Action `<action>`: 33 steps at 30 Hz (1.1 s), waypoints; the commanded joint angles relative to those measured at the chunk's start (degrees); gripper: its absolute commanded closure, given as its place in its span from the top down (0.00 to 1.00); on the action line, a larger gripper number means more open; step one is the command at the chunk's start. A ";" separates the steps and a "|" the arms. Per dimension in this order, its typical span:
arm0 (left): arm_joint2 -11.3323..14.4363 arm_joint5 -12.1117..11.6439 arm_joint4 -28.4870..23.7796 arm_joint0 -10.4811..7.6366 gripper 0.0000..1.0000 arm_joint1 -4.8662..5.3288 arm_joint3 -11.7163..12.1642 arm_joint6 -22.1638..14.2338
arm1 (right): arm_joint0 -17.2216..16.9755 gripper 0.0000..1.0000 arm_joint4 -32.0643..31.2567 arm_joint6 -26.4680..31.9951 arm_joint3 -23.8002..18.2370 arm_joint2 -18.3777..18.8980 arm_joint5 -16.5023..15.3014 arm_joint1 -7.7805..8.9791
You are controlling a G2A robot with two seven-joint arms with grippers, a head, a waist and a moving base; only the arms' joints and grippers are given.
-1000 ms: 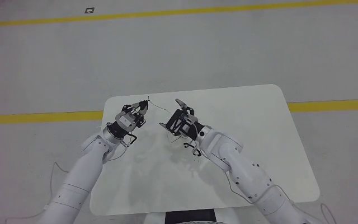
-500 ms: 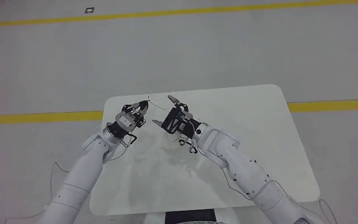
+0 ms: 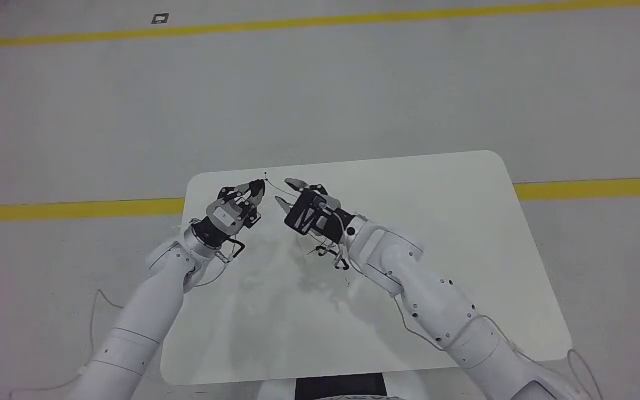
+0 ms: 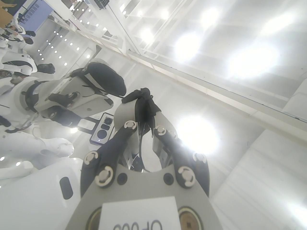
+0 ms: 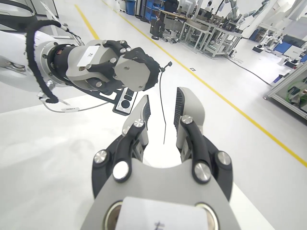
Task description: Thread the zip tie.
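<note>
A thin black zip tie [image 5: 162, 101] hangs with its small head [image 5: 169, 63] up, pinched near that head by my left gripper [image 5: 157, 71], which is shut on it. The free strap runs down between the two ribbed pads of my right gripper [image 5: 165, 95], which is open and does not touch the strap. In the top view both grippers meet above the table's far left part: the left gripper [image 3: 258, 188] holds the zip tie [image 3: 270, 183], with the right gripper [image 3: 288, 195] close beside it. In the left wrist view the left gripper [image 4: 144, 96] has its black-padded tips pressed together.
The white table [image 3: 450, 220] lies under both arms, its far edge just beyond the grippers. A yellow floor line [image 3: 90, 209] runs behind the table. Workbenches and racks [image 5: 206, 37] stand far off in the room.
The right gripper has moved left toward the left gripper, and its open fingers now straddle the hanging strap. The left arm has kept still with the zip tie.
</note>
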 commanded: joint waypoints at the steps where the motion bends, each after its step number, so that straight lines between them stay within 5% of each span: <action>1: 0.00 0.00 0.00 0.00 0.00 0.00 0.00 0.00 | -0.02 0.21 -0.12 -0.07 -0.11 0.04 -0.02 -0.02; 9: 0.00 0.00 0.00 0.00 0.00 0.00 0.00 0.00 | -0.33 0.14 -0.57 -0.57 -0.67 0.26 -0.38 -0.05; 12: 0.00 0.00 0.00 0.00 0.00 0.00 0.00 0.00 | -0.35 0.00 -0.73 -0.52 -0.72 0.26 -0.51 -0.08; 33: 0.00 0.00 0.00 0.00 0.00 0.00 0.00 0.00 | -1.45 0.00 -1.40 2.19 -2.18 0.68 1.97 1.41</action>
